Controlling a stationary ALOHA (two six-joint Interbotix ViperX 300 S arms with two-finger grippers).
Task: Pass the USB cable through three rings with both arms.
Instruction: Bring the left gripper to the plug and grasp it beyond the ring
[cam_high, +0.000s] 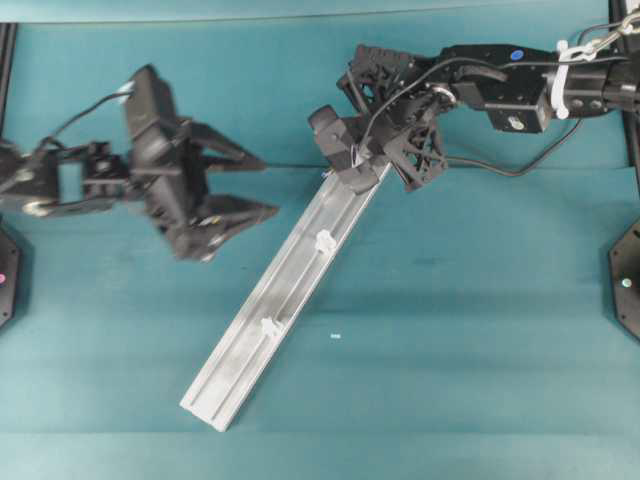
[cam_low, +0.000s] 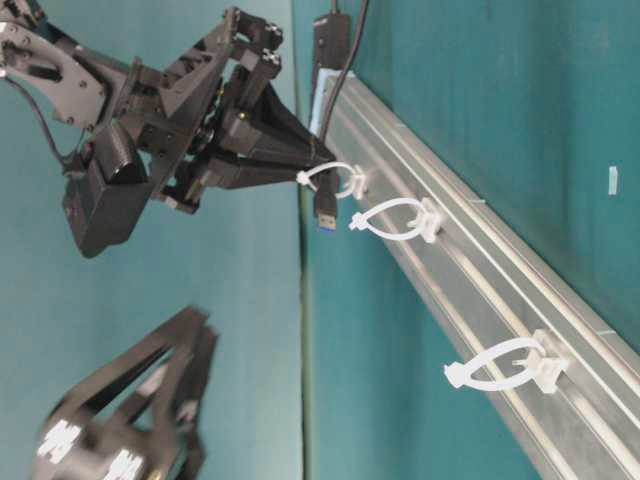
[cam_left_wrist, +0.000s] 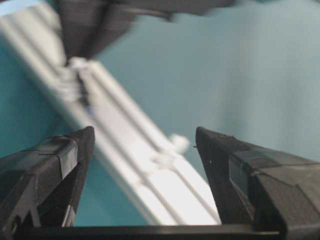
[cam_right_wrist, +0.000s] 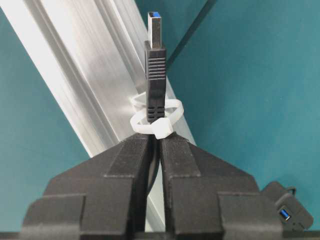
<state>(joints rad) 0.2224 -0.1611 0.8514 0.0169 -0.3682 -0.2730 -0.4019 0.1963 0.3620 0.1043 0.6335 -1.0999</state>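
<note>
1. The thin dark USB cable (cam_right_wrist: 155, 75), with its ribbed black plug and blue-tongued metal tip, pokes through the first translucent white plastic ring (cam_right_wrist: 156, 117) at the upper end of the long silver aluminium rail (cam_high: 280, 300).
2. The plug's long axis runs at an angle across the rail, tip pointing out past the rail's side edge, not toward the second ring (cam_low: 395, 218) and the third ring (cam_low: 500, 362) further down; neither is threaded yet.
3. The right gripper (cam_right_wrist: 155, 145) has its jaws pressed together on the cable just behind the first ring, so the plug sticks out on the far side.
4. The left gripper (cam_high: 255, 185) hovers beside the rail with its jaws spread wide and nothing between them, facing the plug end.
5. I judge the left gripper is the one free to take the plug's exposed tip, since it sits on the downstream side.
6. The right arm reaches in from the upper right, wrist angled down onto the rail's top end.
</note>
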